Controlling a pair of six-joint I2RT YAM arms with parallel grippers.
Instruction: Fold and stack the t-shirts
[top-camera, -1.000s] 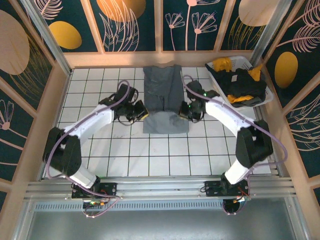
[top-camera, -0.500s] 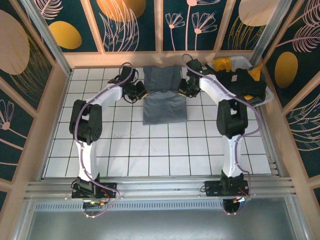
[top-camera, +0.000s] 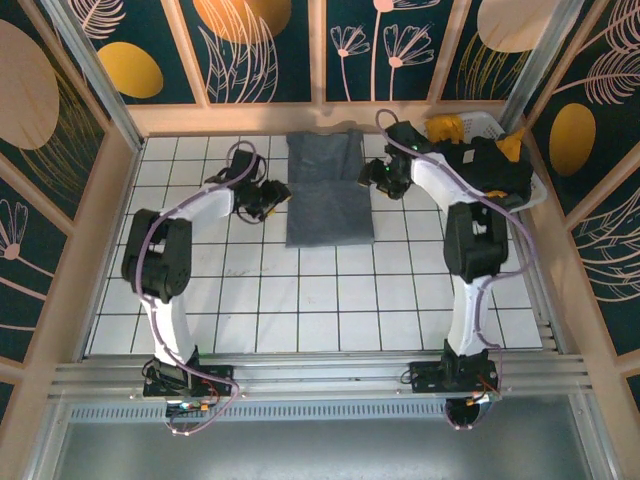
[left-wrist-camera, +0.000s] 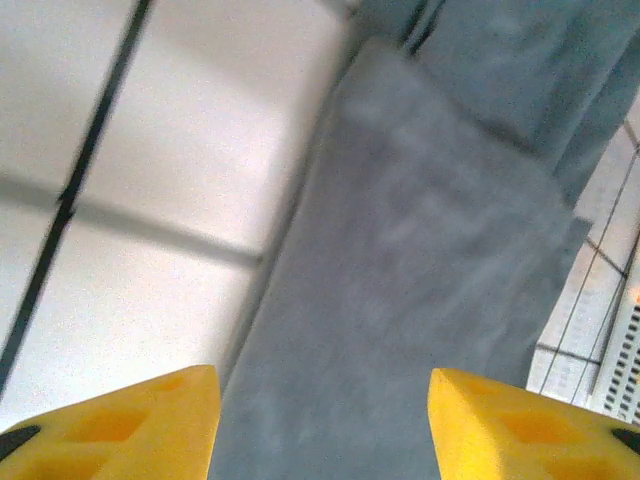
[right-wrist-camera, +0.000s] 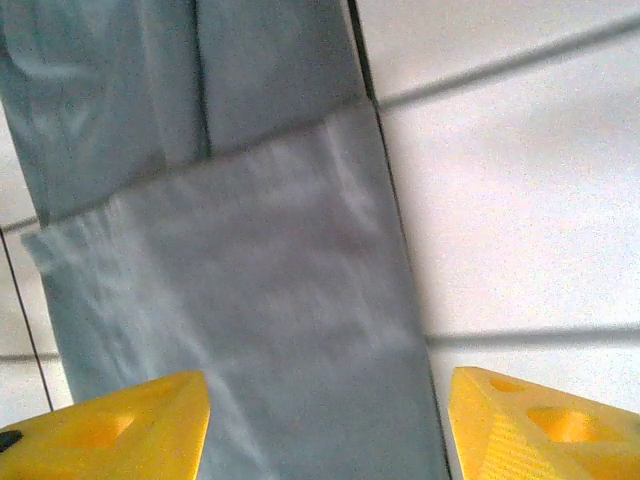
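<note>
Top external view puts the slate grey-blue t-shirt (top-camera: 328, 205) folded flat at the far middle of the tiled surface (top-camera: 300, 300). Your left pincer (top-camera: 274, 194) is just beside its left edge and your right pincer (top-camera: 374, 178) at its right edge. Both wrist views show the yellow fingers (left-wrist-camera: 120, 425) spread wide, nothing between them, cloth below. Mind your pull-away: a low fingertip could snag the loose top layer and drag the fold open. The black and mustard shirts (top-camera: 488, 170) lie tangled in the white basket (top-camera: 487, 122); grabbing one may lift both.
</note>
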